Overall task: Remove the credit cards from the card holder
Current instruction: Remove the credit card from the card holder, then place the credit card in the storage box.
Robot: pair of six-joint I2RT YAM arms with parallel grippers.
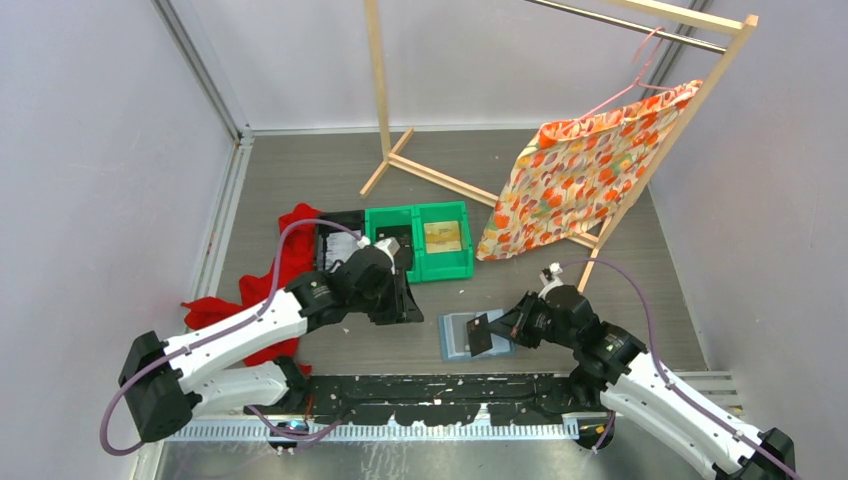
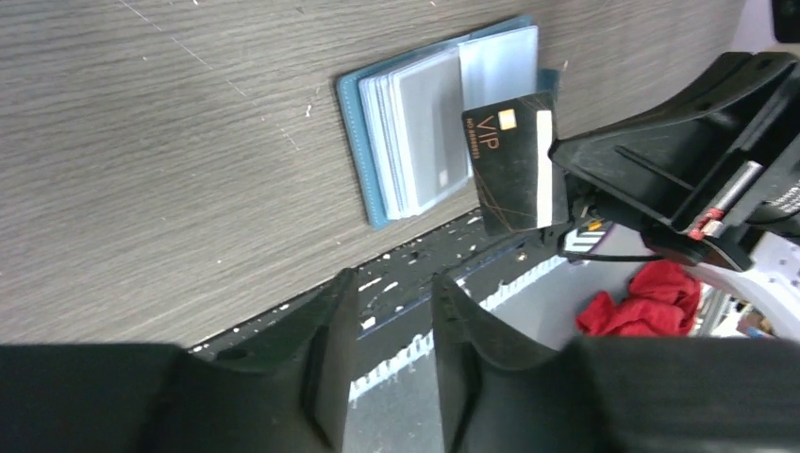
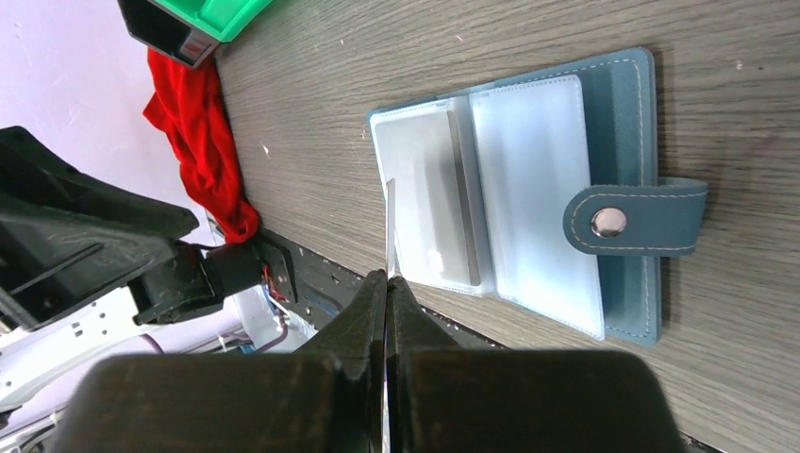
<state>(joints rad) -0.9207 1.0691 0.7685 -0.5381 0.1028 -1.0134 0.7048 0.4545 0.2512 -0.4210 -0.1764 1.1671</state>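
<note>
The slate-blue card holder [image 1: 458,335] [image 2: 406,142] [image 3: 528,189] lies open on the table, with its tab and snap out to one side. A greyish card [image 3: 429,203] [image 2: 429,123] sits in one pale pocket. My right gripper [image 3: 388,278] [image 1: 497,330] is shut on a black credit card [image 2: 514,160] [image 1: 480,333] marked VIP. It holds the card upright a few centimetres above the holder's middle, so the card shows edge-on [image 3: 390,226] in the right wrist view. My left gripper [image 2: 391,283] [image 1: 405,300] hovers left of the holder. Its jaws are a little apart with nothing between them.
Two green bins [image 1: 418,240] stand behind the left arm, next to a red cloth [image 1: 290,270]. A wooden rack [image 1: 420,170] with a patterned orange cloth [image 1: 580,175] fills the back right. A black strip [image 1: 430,395] runs along the table's near edge.
</note>
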